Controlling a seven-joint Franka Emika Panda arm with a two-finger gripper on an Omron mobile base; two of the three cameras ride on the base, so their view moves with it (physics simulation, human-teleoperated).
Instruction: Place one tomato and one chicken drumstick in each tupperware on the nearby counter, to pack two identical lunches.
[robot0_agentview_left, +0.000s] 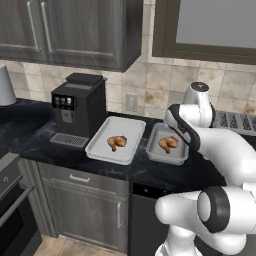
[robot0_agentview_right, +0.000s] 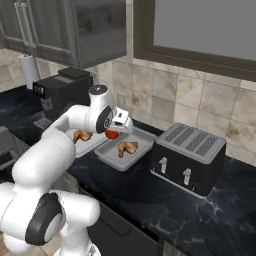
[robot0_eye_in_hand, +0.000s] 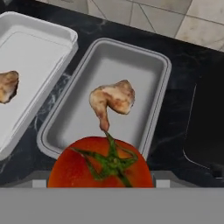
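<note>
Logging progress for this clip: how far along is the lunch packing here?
Done: each tupperware holds one chicken drumstick, the left tray with its drumstick and the right tray with its drumstick. In hand: the gripper carries a tomato near the right tray. Left: drop it in, then get a tomato into the left tray.

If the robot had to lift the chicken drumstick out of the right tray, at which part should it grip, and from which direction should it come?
Probably across the thick meaty end of the chicken drumstick, from straight above. It lies flat and alone in the shallow tupperware, so nothing blocks a descent, and the thin bone end gives little to pinch. The gripper holds a tomato, which must be released first.
</note>
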